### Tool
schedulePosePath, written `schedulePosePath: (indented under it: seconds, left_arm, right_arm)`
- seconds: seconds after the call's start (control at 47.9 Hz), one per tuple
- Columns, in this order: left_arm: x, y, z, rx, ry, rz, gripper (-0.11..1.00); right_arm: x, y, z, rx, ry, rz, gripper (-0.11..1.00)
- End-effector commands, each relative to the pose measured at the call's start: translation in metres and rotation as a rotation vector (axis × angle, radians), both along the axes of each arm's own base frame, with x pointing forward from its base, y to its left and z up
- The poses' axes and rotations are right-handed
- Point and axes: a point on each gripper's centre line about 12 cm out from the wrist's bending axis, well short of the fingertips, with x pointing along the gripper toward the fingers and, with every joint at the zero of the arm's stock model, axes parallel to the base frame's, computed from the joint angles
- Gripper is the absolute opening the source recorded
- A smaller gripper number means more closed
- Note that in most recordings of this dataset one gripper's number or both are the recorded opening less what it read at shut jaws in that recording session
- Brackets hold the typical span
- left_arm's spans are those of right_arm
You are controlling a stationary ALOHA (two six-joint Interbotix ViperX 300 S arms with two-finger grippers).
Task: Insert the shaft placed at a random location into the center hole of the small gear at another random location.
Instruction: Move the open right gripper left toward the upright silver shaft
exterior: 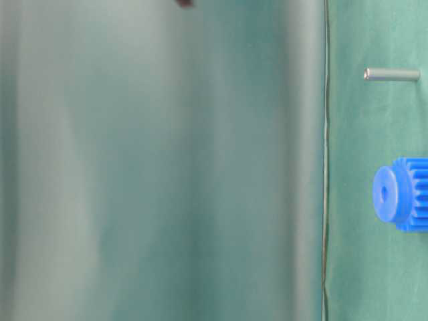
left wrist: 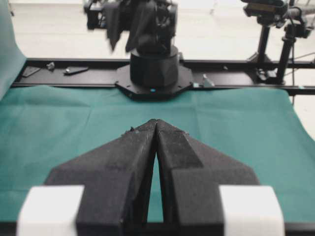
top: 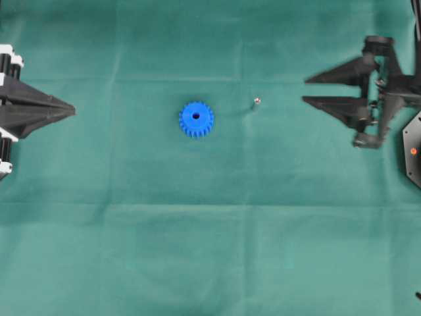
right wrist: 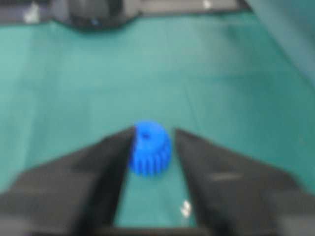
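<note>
Lighting is even and diffuse with faint shadows; the right wrist view is blurred throughout, and the table-level view's left portion is defocused.

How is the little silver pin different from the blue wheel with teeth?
The shaft is shiny silver-grey; the small gear is bright blue. The shaft is thin and far smaller; the small gear is wide and round with teeth around its rim. The shaft stands on end like a post; the small gear lies flat with its center hole facing up. Both rest on the green cloth, apart from each other, and neither is held.
</note>
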Motion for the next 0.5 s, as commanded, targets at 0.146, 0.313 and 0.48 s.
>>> schedulePosePath:
  seconds: [0.146, 0.313, 0.48]
  left_arm:
    - [0.002, 0.000, 0.008, 0.001, -0.020, -0.002, 0.00]
    - [0.002, 0.000, 0.009, 0.001, -0.021, -0.002, 0.00]
    - [0.003, 0.000, 0.008, 0.001, -0.018, -0.002, 0.00]
  right_arm:
    - [0.023, -0.010, -0.038, -0.016, 0.028, -0.018, 0.85]
    - [0.035, -0.022, -0.063, -0.007, 0.072, -0.054, 0.81]
    - [0.044, -0.030, -0.081, 0.003, 0.103, -0.079, 0.81]
